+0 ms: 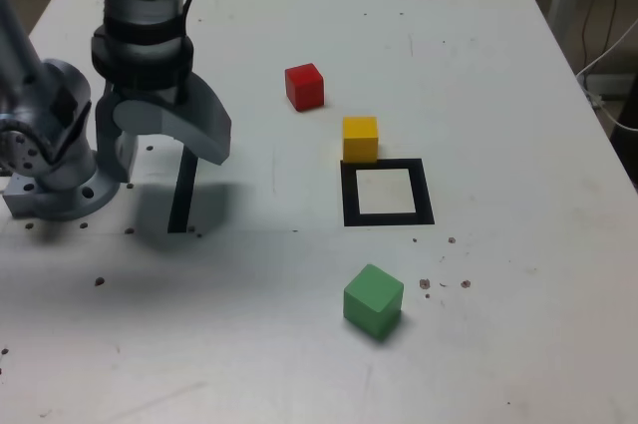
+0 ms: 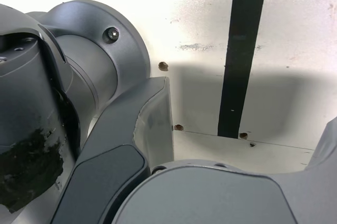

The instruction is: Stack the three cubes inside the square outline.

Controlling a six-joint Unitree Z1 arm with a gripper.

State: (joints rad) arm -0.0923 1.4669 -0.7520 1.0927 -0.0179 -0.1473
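**On the white table: three cubes loose, nothing stacked yet**

On the white table [image 1: 518, 65], toward the exterior view's left, the arm is seen folded low beside its base [image 1: 60, 195], with the gripper [image 1: 194, 135] hanging just above the tabletop. Its jaws are spread about as wide as they go, and nothing is held between them. A thin black strip [image 1: 182, 195] is laid on the table right under the gripper; in the wrist view the same strip [image 2: 239, 55] is seen running straight across the pale surface, with a few small holes dotted beside it, and most of that picture is filled by the arm's own grey housing.

The square outline [image 1: 348, 195] is found near the middle of the table, well apart from the gripper, its pale centre left bare. The yellow cube [image 1: 360, 138] is parked just beyond the outline's far edge, touching it or very nearly (can't be told for sure). The red cube [image 1: 304, 86] is set a bit farther back and toward the exterior view's left of the yellow one, clearly apart from it. The green cube [image 1: 373, 299] is sat on the near side of the outline, turned at an angle, not touching the frame. All three cubes are resting flat on the table, each on its own.
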